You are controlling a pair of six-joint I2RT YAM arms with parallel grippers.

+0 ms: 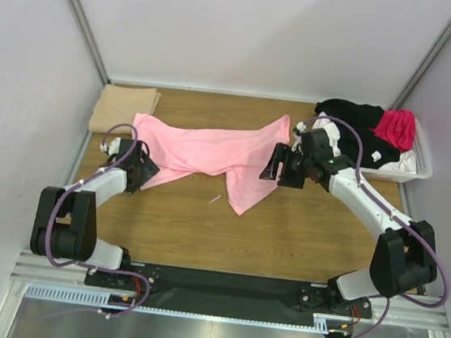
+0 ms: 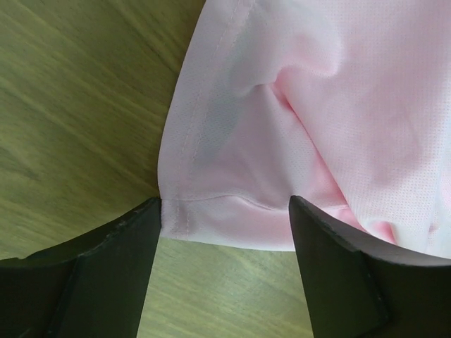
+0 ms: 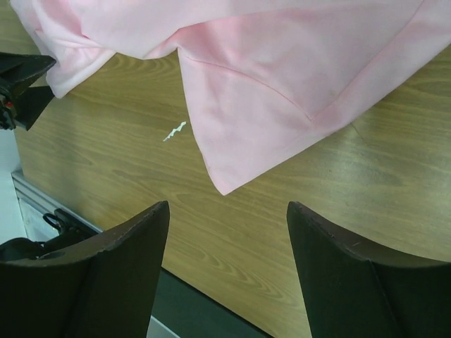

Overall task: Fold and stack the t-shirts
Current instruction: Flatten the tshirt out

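No writing, label, brand or number can be read anywhere, the pink t-shirt (image 1: 211, 153) included.

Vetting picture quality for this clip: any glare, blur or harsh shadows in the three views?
Top view: even light, sharp, soft shadows by the pink shirt. Left wrist: shirt weave crisp, dark fingers near the lens soft. Right wrist: mild sheen on the table, no blur.

Bare tabletop (image 1: 299, 234) before pink t-shirt (image 1: 211, 151)
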